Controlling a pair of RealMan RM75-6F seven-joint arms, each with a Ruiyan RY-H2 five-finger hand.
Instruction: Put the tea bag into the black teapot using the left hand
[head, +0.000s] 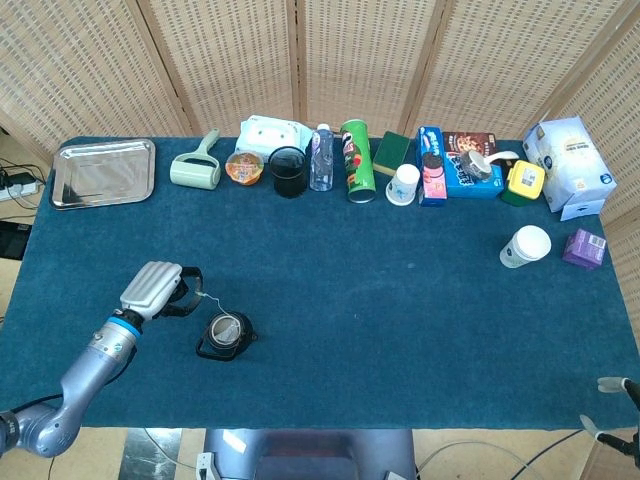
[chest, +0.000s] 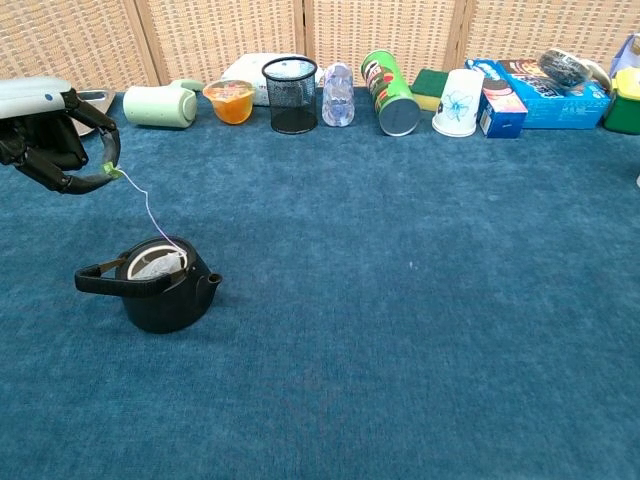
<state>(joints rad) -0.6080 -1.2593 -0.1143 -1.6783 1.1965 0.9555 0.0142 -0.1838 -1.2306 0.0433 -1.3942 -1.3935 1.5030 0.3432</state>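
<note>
The black teapot (head: 224, 336) (chest: 160, 291) stands lidless near the table's front left. The tea bag (chest: 156, 266) (head: 228, 328) lies inside its opening. A thin string (chest: 146, 214) curves slack from the bag up to a small green tag (chest: 110, 172). My left hand (head: 160, 288) (chest: 56, 150) pinches that tag, hovering up and to the left of the teapot. Only the fingertips of my right hand (head: 612, 404) show, at the bottom right off the table's edge; they are spread and hold nothing.
Along the back edge stand a metal tray (head: 103, 172), a lint roller (head: 196, 168), a mesh cup (chest: 290, 95), a bottle (chest: 338, 94), a green can (chest: 390, 92), paper cups (head: 525, 246) and boxes (head: 567, 165). Bare blue cloth (chest: 420, 300) spreads right of the teapot.
</note>
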